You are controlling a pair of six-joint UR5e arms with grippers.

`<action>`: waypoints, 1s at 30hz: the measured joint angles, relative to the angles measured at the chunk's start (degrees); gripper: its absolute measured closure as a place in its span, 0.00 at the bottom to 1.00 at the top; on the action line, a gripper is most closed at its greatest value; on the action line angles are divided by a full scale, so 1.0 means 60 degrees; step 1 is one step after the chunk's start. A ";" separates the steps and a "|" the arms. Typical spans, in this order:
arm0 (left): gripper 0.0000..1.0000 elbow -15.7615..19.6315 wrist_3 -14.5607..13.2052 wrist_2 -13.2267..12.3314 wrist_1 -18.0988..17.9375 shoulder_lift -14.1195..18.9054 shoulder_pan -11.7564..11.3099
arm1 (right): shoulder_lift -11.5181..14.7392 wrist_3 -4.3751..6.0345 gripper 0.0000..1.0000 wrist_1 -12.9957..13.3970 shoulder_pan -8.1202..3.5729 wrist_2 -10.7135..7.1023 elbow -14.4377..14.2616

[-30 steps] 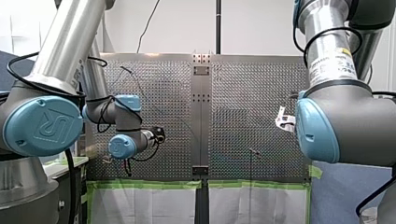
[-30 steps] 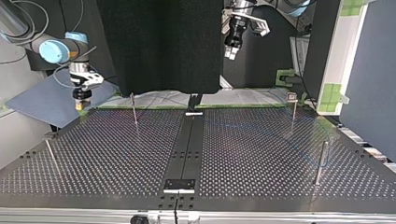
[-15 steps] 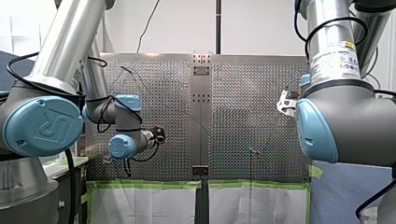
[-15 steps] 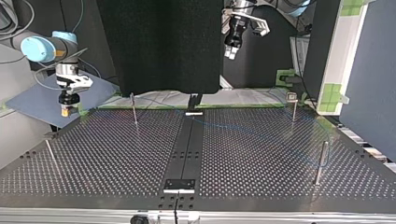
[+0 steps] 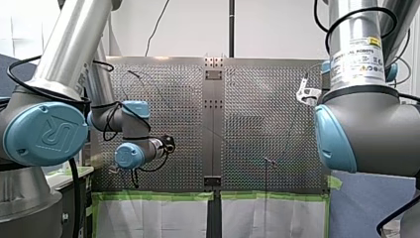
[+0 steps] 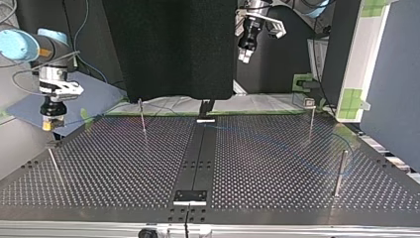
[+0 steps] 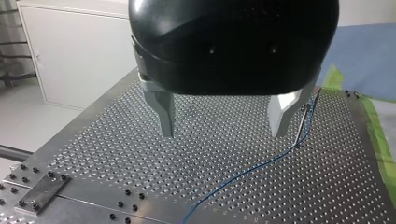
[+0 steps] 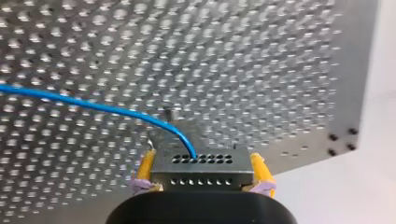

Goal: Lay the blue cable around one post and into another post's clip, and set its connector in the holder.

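My right gripper (image 8: 203, 171) is closed to the width of the dark connector (image 8: 201, 162) and clamps it between its yellow pads (image 8: 147, 165). The blue cable (image 8: 93, 106) leaves the connector's holed face and arcs away ahead of the gripper, above the perforated table (image 8: 243, 65). My left gripper (image 7: 223, 131) hangs wide open above the table and holds nothing. There the cable lies on the holes under and ahead of it, and bends just beside one finger (image 7: 281, 114)
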State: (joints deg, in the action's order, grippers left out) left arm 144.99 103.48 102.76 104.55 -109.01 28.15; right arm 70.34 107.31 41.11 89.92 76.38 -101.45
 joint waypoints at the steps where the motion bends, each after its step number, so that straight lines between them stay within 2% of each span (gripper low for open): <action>1: 0.00 -0.0001 -0.0010 0.0002 0.0013 0.0000 0.0000 | 0.0088 -0.0053 1.00 -0.0027 -0.0026 -0.0003 -0.0029; 6: 0.00 -0.0004 -0.0032 0.0004 0.0059 0.0000 0.0000 | 0.0435 -0.0354 1.00 -0.0111 -0.0156 -0.0014 -0.0195; 10: 0.00 -0.0005 -0.0035 -0.0003 0.0071 0.0000 0.0000 | 0.0703 -0.0621 1.00 -0.0105 -0.0255 -0.0130 -0.0235; 17: 0.00 -0.0001 -0.0051 0.0004 0.0154 0.0001 -0.0017 | 0.0754 -0.0810 1.00 -0.0248 -0.0476 -0.0387 -0.0036; 24: 0.00 -0.0012 -0.0059 -0.0009 0.0168 0.0001 -0.0060 | 0.0502 -0.1029 1.00 -0.0525 -0.0635 -0.0784 0.0182; 30: 0.00 -0.0024 -0.0065 -0.0017 0.0180 0.0006 -0.0100 | 0.0029 -0.1388 1.00 -0.0871 -0.0639 -0.0846 0.0481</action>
State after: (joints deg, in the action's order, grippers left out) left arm 144.84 103.10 102.65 105.63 -108.97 27.55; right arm 70.51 98.98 35.88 86.08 71.30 -98.57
